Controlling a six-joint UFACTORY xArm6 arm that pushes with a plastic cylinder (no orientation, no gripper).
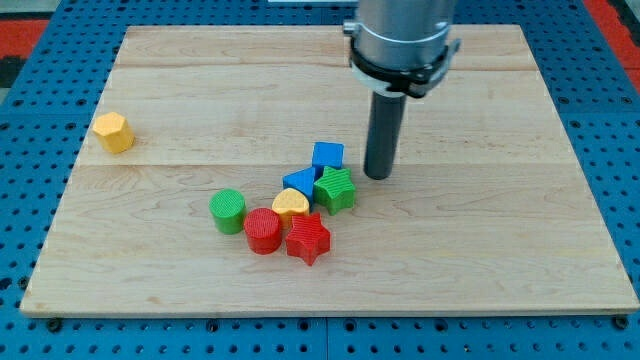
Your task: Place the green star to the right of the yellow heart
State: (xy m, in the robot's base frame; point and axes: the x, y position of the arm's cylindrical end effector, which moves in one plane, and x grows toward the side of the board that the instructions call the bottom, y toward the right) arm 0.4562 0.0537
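Note:
The green star sits on the wooden board, touching the right side of the yellow heart. My tip is just to the upper right of the green star, a small gap apart, and right of the blue cube.
A blue triangular block lies between the blue cube and the yellow heart. A red star, a red cylinder and a green cylinder cluster below and left of the heart. A yellow hexagonal block sits alone at the view's left.

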